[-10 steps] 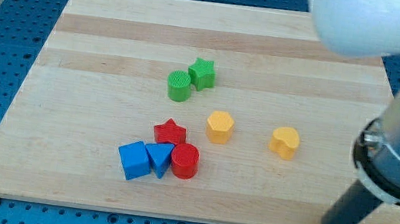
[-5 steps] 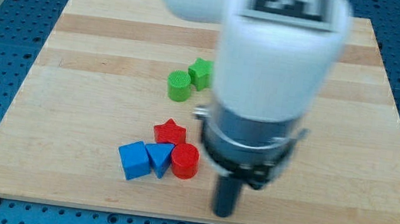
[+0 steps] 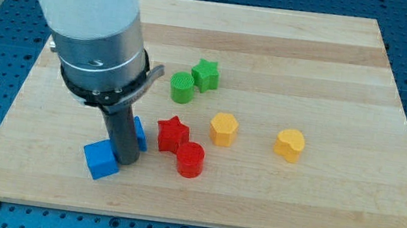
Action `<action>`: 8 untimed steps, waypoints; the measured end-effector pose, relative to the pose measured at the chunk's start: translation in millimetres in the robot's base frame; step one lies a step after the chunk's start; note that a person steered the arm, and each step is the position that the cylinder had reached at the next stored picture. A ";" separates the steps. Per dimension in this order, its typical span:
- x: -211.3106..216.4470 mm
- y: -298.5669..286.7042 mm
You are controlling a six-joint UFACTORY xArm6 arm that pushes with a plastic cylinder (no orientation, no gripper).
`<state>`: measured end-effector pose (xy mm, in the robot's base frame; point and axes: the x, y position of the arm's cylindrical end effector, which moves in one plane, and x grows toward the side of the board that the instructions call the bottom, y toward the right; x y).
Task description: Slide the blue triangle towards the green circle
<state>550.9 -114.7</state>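
My tip (image 3: 126,160) rests on the board between the blue cube (image 3: 100,159) on its left and the red cylinder (image 3: 189,159) on its right. The blue triangle (image 3: 139,131) is mostly hidden behind the rod; only a blue sliver shows at the rod's right edge, just above the tip. The green circle (image 3: 182,87) stands further toward the view's top right, touching a green star (image 3: 206,75).
A red star (image 3: 172,133) sits right of the rod, touching the red cylinder. A yellow hexagon (image 3: 223,128) and a yellow heart-like block (image 3: 289,144) lie to the right. The wooden board (image 3: 313,58) sits on a blue perforated table.
The arm swept from the view's lower right to the left. The blue cube has been pushed left and down, the blue triangle shifted up, and the red cylinder sits about where it was.
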 end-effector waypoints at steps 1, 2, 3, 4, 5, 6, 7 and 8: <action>-0.9 0.0; -1.6 10.7; -21.0 17.9; -52.6 -29.5; -59.7 -61.8; -72.3 -56.0; -61.2 -50.2; -36.5 -48.4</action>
